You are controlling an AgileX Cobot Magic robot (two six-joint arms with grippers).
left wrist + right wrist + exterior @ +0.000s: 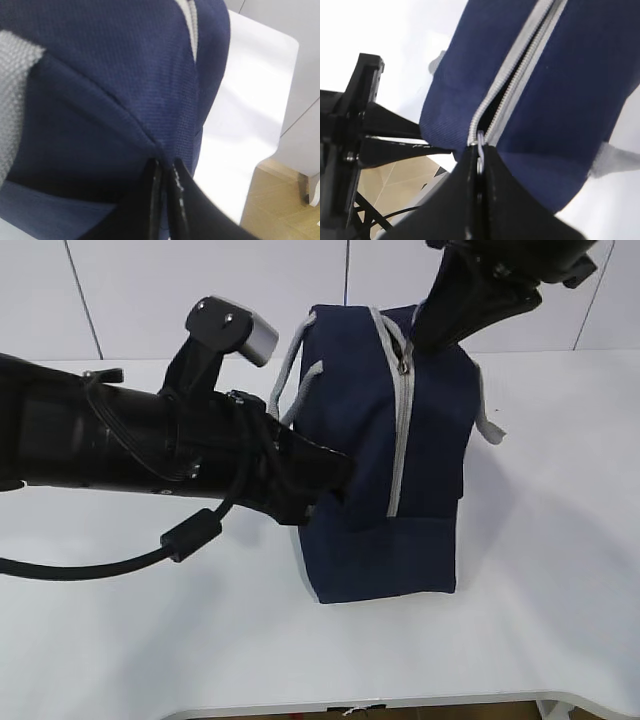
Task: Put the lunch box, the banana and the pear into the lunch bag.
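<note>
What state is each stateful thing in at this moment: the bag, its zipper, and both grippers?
Lunch bag: upright on the table, pinched at its side.
Zipper: partly open, a gap above the pull.
Left gripper: shut on bag fabric.
Right gripper: shut on the zipper pull.
</note>
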